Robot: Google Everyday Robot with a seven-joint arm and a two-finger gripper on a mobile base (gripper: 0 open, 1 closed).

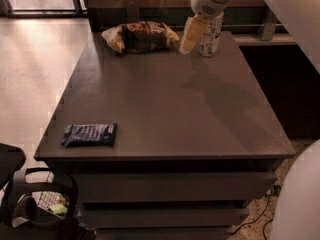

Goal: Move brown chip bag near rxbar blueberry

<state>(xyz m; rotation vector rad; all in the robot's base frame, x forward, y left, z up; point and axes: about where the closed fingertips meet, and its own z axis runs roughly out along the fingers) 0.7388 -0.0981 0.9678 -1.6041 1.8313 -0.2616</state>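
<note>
The brown chip bag [141, 36] lies on its side at the far left-centre of the grey table [165, 99], dark brown in the middle with pale ends. The rxbar blueberry [89, 134], a small flat navy wrapper, lies near the table's front left corner, far from the bag. My gripper [190, 36] hangs down from the white arm at the far edge, just right of the bag's right end and well above the tabletop. It holds nothing that I can see.
A small whitish can [211, 33] stands just behind and right of the gripper. A wall and rail run behind the table. A dark cabinet stands to the right. A basket [42, 204] sits on the floor at the front left.
</note>
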